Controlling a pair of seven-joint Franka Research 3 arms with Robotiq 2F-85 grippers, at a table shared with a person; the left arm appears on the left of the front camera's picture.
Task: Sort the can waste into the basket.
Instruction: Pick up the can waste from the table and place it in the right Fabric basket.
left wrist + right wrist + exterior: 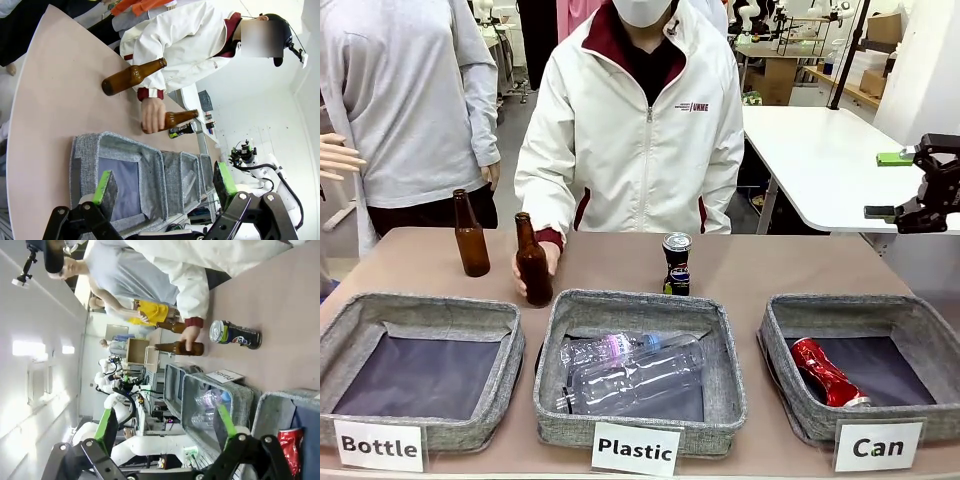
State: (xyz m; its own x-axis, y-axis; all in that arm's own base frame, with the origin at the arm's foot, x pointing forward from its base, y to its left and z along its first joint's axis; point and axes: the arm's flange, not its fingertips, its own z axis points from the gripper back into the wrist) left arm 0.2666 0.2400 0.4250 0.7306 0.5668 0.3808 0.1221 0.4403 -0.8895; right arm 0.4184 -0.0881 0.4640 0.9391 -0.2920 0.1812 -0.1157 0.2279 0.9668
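Facing me, "Bottle" card [379, 446] on left basket [420, 305], "Plastic" card [635, 449] on middle basket [630, 300], "Can" card [877, 446] on right basket [860, 303] (jacket print [692, 106] unreadable)

The red can [828, 372] is glossy red against the dark navy bottom of the grey woven basket [810, 422] at four o'clock, whose white card [878, 446] carries black lettering. Near the centre, the black can [676, 265] has a blue-and-white label and a silver top. The glass bottle [471, 240] at ten o'clock and the held bottle [532, 265] beside it are brown. The table [770, 265] is pinkish tan. The person's jacket [640, 140] is white with maroon collar and cuffs. At three o'clock, the right gripper [886, 185] is black with green pads.
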